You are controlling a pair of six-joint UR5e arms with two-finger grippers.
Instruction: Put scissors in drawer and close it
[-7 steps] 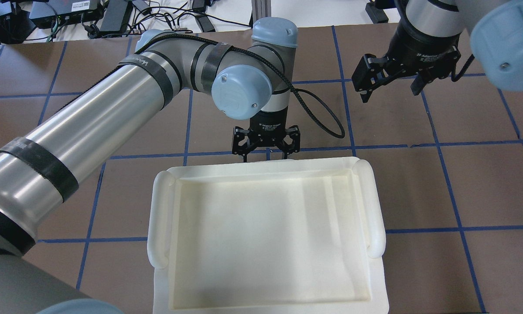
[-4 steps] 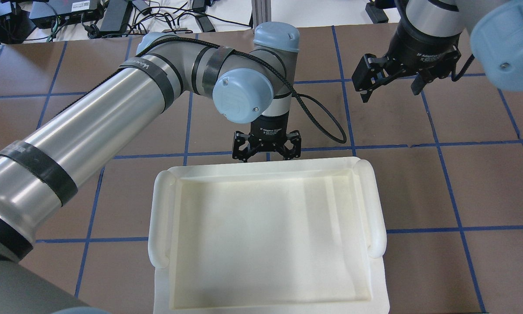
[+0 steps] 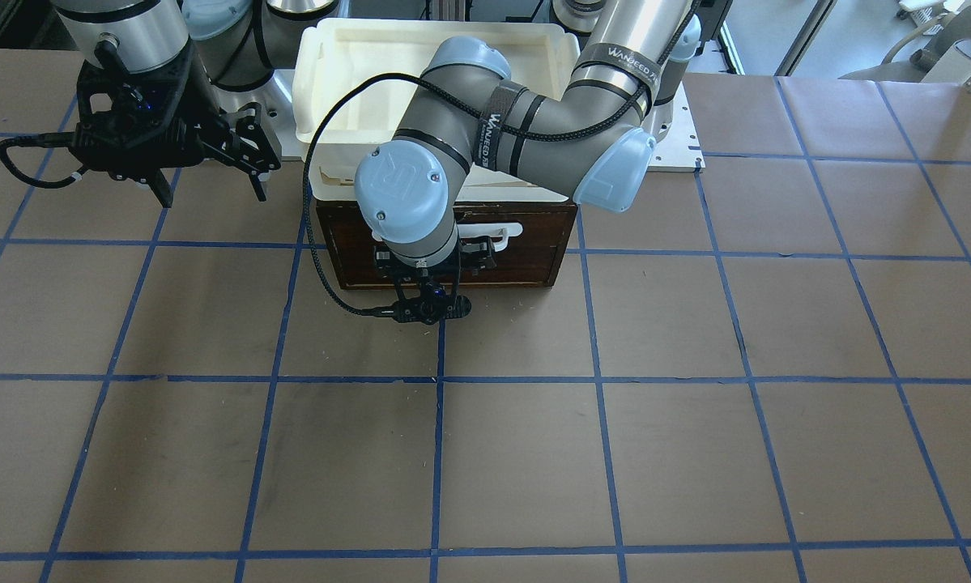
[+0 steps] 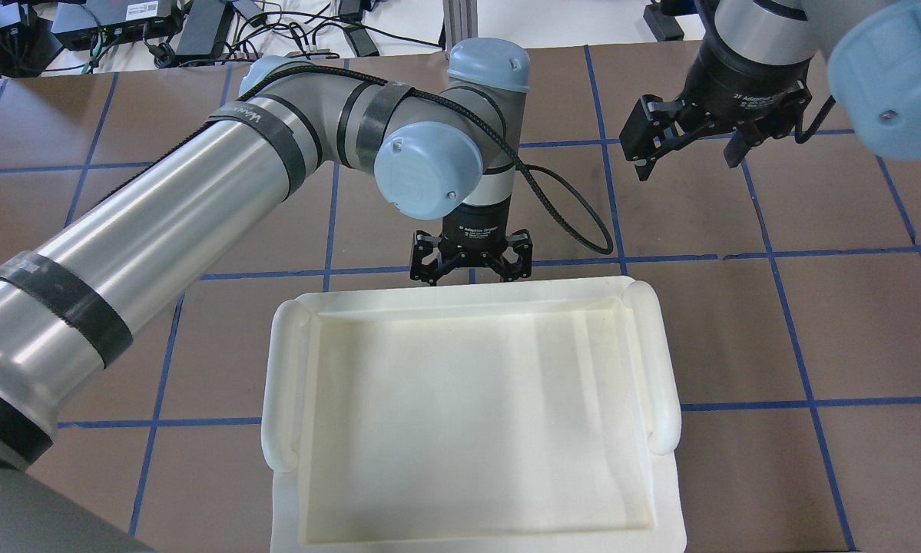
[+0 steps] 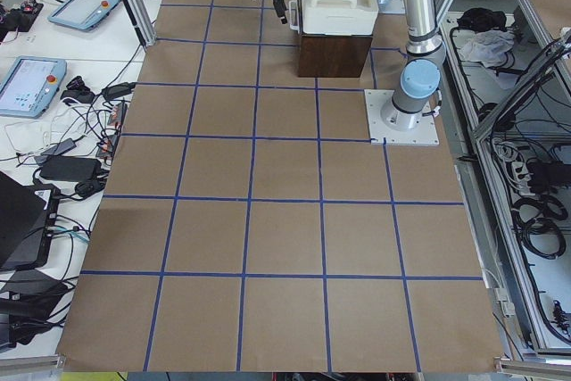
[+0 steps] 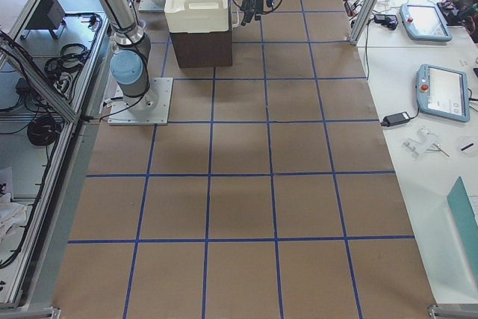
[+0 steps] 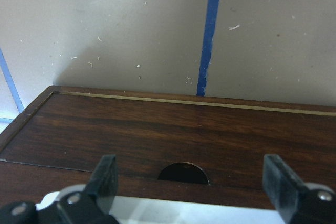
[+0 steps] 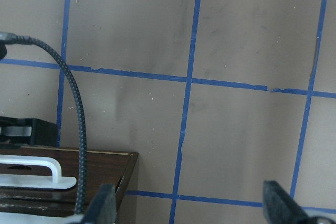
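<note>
one white tray [image 4: 282,384] atop drawer [image 3: 534,263]

table [image 3: 696,453]: brown, blue tape grid | on it: dark wooden cabinet [image 5: 335,55], white robot base plate [image 5: 375,131]

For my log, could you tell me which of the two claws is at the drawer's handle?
The left claw, open at the dark front of the drawer beside its white handle; the right claw hangs apart over the table.
</note>
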